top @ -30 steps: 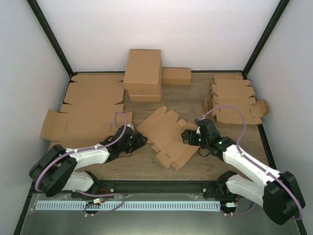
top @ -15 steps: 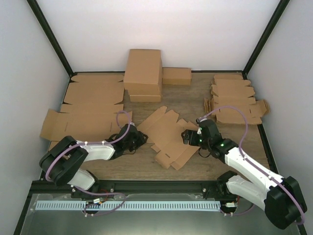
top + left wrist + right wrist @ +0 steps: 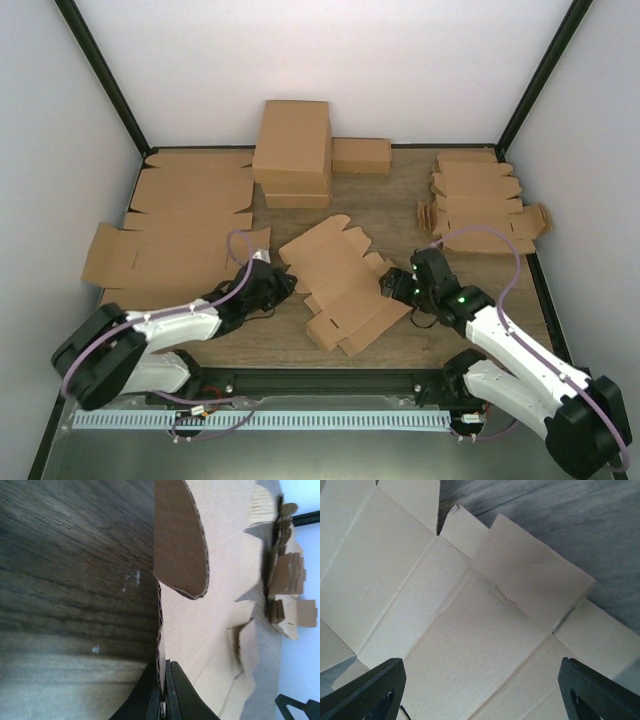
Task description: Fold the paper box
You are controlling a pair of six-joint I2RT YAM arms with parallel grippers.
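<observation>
The paper box [image 3: 345, 290] lies as a flat brown blank on the wooden table [image 3: 400, 210], between the two arms and toward the front. The left gripper [image 3: 163, 700] is pinched tight on its left edge. Only the left wrist view shows the corrugated edge caught between the fingers and a rounded flap standing up. The right gripper [image 3: 481, 690] hangs over the blank's right side, jaws spread wide and holding nothing; its camera shows crease lines. Farther back sit flat cardboard sheets [image 3: 190, 195], stacked folded boxes [image 3: 292, 150] and a pile of blanks [image 3: 480, 195].
</observation>
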